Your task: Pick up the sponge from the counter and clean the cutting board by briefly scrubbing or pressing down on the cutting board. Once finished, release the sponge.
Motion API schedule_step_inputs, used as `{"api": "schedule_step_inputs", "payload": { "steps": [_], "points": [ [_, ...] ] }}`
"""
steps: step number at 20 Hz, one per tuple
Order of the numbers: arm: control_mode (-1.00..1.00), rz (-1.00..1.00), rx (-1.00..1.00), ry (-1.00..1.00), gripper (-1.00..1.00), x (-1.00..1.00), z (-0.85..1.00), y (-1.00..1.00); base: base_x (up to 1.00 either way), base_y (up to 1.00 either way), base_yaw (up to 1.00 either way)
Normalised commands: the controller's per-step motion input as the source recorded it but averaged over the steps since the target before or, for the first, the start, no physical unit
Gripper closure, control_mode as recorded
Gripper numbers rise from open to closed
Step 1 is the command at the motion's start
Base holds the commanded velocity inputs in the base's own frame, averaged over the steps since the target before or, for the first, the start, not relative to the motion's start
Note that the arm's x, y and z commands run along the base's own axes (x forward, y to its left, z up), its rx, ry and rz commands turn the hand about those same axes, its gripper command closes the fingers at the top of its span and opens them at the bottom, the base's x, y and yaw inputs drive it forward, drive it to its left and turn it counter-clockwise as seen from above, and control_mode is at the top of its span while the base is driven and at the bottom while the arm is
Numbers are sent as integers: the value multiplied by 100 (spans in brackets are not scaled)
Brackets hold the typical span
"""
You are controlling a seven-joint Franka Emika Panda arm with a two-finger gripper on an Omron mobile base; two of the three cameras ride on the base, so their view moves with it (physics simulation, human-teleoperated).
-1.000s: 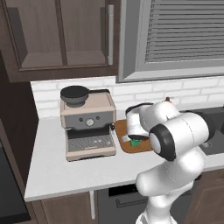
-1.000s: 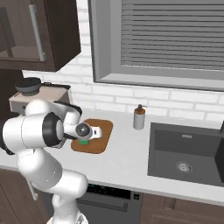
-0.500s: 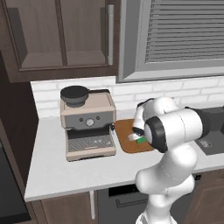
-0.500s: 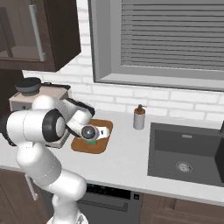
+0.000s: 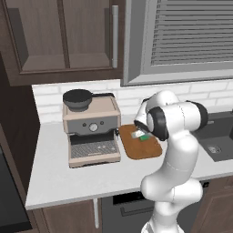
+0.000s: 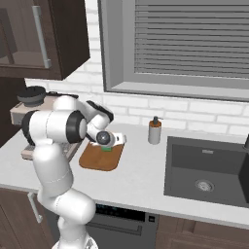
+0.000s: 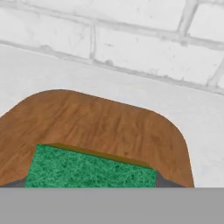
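The reddish-brown cutting board point(image 5: 144, 150) point(image 6: 97, 159) point(image 7: 100, 122) lies on the light counter point(image 5: 68, 177) point(image 6: 141, 180) just right of the espresso machine. My gripper point(image 5: 139, 134) point(image 6: 113, 141) hangs low over the board's back half, shut on the sponge point(image 5: 145, 137) point(image 6: 106, 148) point(image 7: 87, 168). In the hand view the sponge's green top spans the gap between my fingertips point(image 7: 162, 181), with a thin yellow edge along its far side. Whether the sponge touches the wood I cannot tell. The arm hides the board's back right part in the left base view.
A beige espresso machine point(image 5: 91, 129) point(image 6: 34, 112) stands close on the board's left. A soap dispenser point(image 6: 154, 131) and a dark sink point(image 6: 204, 170) point(image 5: 218, 141) lie to the right. White brick backsplash point(image 7: 131, 26) runs just behind the board.
The gripper has carried the sponge across the board, toward its back right part, and the arm's elbow has swung round. The board and machine have stayed put.
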Motion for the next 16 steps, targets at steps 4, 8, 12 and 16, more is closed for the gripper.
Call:
{"api": "schedule_step_inputs", "payload": {
  "steps": [4,8,12,16],
  "points": [
    [-100,0,-7,0,100,98,-2,12,0,0,0],
    [-100,0,-1,0,100,58,-17,6,0,0,0],
    [-100,0,0,0,100,28,-32,-5,0,0,0],
    [-100,0,0,0,100,5,-29,-66,0,0,0]
  ]
}}
